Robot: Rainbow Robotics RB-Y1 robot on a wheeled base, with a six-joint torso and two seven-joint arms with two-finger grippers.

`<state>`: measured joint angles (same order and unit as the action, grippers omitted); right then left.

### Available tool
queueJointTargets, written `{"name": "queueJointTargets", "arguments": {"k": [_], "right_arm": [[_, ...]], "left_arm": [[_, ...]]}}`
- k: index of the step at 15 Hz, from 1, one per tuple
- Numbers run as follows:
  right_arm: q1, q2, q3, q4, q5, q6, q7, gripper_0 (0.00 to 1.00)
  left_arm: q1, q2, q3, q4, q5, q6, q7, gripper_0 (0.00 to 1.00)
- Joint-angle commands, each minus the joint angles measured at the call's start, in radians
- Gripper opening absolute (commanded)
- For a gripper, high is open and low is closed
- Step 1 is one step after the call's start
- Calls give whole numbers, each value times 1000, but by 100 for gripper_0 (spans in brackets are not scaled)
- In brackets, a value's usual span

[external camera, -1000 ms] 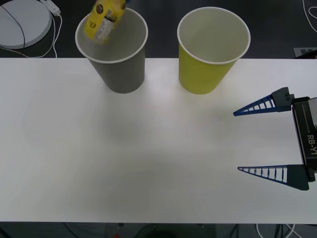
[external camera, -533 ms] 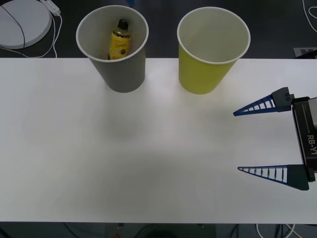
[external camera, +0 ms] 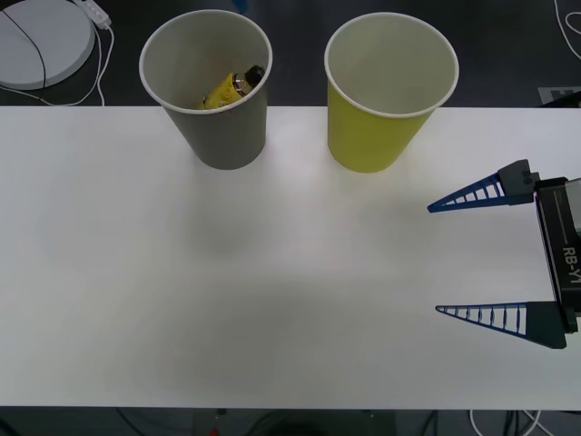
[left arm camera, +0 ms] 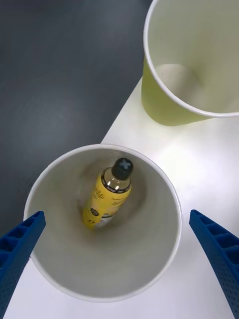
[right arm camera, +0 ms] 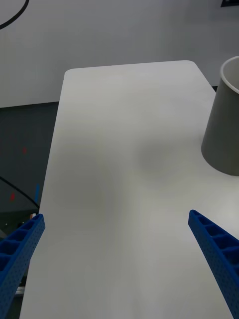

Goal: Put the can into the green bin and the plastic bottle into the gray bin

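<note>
Left gripper (left arm camera: 119, 269): jaws wide, empty, above the gray bin (left arm camera: 164, 239). Bottle (left arm camera: 108, 194): inside the gray bin, leaning, cap up. Green bin (external camera: 377, 136): upright just beside the gray bin, both at the table's (external camera: 272, 272) far edge. Right gripper (external camera: 434, 259): jaws wide, empty, over the table's right edge.

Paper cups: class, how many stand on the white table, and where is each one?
2. The gray bin stands at the table's far edge on the robot's left, with the plastic bottle lying inside it. The green bin stands beside it, to its right, apart.
</note>
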<state>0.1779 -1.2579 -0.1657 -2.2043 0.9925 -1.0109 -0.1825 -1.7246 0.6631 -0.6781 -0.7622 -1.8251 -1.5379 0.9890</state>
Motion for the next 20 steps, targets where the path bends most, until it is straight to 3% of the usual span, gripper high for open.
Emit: {"name": "queueJointTargets", "arguments": {"k": [1, 7, 10, 14, 20], "right_arm": [[0, 0, 0, 0, 0, 0, 0, 100], [0, 0, 0, 0, 0, 0, 0, 100], [0, 0, 0, 0, 0, 0, 0, 100], [0, 0, 0, 0, 0, 0, 0, 100], [0, 0, 0, 0, 0, 0, 0, 100]], "left_arm": [[37, 46, 0, -94, 15, -8, 17, 100], [146, 191, 0, -342, 81, 4, 82, 100], [243, 299, 0, -503, 168, 78, 163, 100], [353, 408, 0, -605, 285, 199, 171, 100], [510, 523, 31, -775, 334, 303, 154, 100]]}}
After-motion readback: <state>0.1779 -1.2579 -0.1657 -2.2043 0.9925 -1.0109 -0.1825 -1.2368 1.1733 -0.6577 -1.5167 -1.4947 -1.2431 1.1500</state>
